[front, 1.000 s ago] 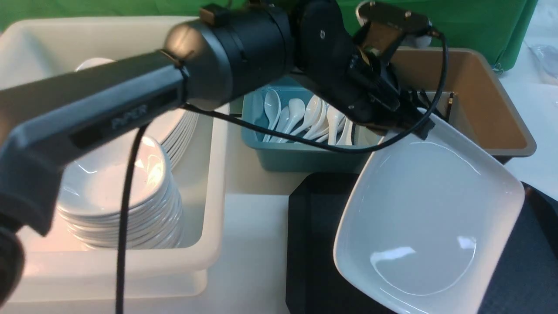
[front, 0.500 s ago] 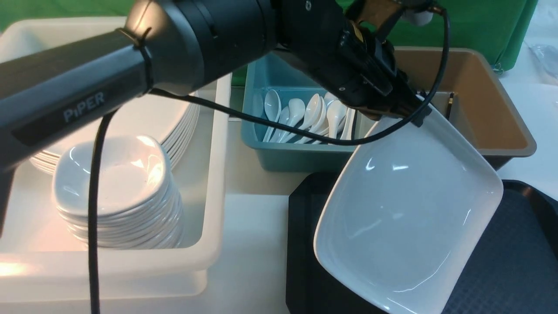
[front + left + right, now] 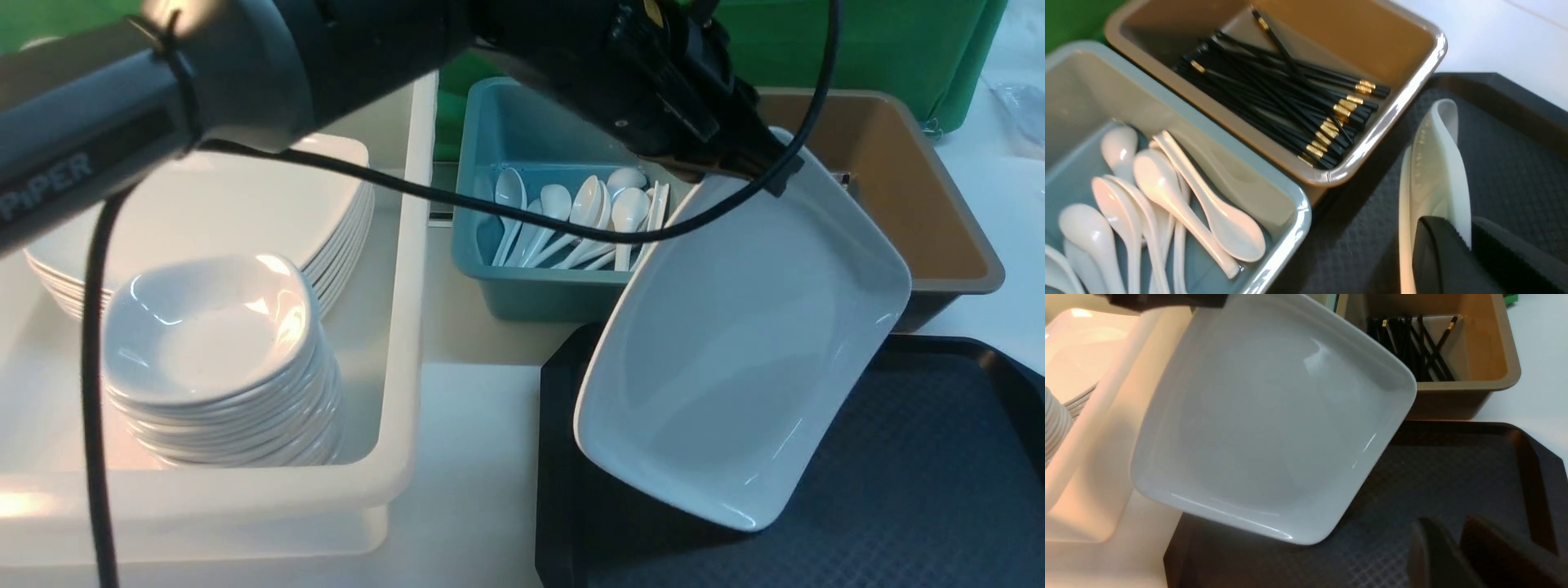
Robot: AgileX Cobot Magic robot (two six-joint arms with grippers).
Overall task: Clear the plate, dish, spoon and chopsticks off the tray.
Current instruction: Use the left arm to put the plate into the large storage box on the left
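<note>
The left gripper clamps the large glossy white square plate, tilted above the black rectangular tray's rear edge; whether the right gripper is open, I cannot tell.

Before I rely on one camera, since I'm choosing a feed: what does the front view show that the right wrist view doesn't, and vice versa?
Only the front: white spoons in the blue tub.
Only the right wrist: the right gripper and black chopsticks.
Both: the plate, tray and brown tub.
</note>
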